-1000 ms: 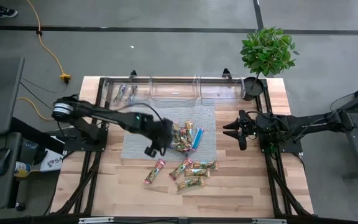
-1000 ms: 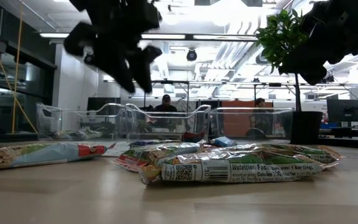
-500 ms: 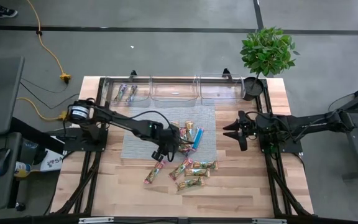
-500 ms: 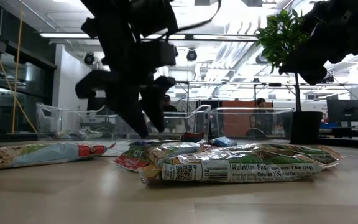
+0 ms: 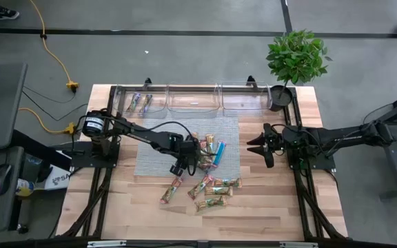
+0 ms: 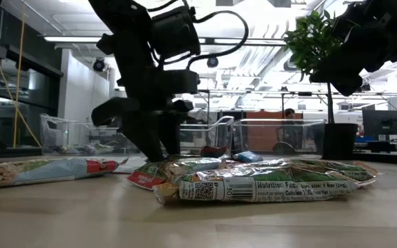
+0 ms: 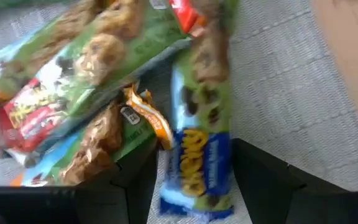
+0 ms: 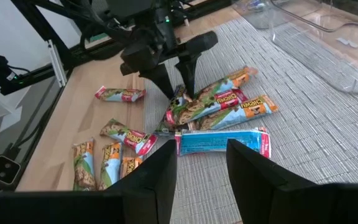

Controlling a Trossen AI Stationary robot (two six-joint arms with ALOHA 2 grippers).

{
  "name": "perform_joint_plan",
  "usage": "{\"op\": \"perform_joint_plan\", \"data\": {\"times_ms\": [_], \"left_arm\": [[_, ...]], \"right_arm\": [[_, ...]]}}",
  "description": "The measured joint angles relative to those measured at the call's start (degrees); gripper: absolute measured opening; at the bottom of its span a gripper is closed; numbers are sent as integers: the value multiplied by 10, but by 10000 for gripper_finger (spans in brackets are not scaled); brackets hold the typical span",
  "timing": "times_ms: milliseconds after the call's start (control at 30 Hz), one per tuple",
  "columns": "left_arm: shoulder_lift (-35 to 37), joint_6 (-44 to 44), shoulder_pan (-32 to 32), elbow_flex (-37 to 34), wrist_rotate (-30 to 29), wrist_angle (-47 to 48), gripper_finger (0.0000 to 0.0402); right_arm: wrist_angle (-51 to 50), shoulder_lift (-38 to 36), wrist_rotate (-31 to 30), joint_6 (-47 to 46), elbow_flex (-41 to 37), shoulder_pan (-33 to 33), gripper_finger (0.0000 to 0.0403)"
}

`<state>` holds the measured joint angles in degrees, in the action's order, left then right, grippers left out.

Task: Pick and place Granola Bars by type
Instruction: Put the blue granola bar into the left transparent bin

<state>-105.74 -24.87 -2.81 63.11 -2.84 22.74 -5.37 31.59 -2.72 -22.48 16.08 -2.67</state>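
On the wooden table (image 5: 267, 213), grey mat (image 5: 150, 160).

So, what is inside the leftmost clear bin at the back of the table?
The leftmost clear bin holds a few granola bars. Their exact number and type cannot be told.

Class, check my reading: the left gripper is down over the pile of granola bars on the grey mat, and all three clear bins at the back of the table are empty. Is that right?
Not quite. The leftmost clear bin already holds a few bars, as the high view shows; the other two look empty. The rest stands: the left gripper is down over the pile of granola bars on the grey mat.
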Motion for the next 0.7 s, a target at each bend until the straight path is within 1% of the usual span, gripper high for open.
{"op": "perform_joint_plan", "data": {"times_ms": [67,200,267,567,700], "left_arm": [[-2,0,11,0,18,0,197],[-7,0,24,1,75,4,197],[-12,-2,26,1,91,4,197],[-13,-4,25,1,84,6,196],[-13,-4,24,0,83,8,175]], "right_arm": [[0,0,0,0,0,0,124],[0,0,0,-2,0,0,124],[0,0,0,-6,0,0,124],[0,0,0,-7,0,0,124],[0,0,0,-7,0,0,124]]}}
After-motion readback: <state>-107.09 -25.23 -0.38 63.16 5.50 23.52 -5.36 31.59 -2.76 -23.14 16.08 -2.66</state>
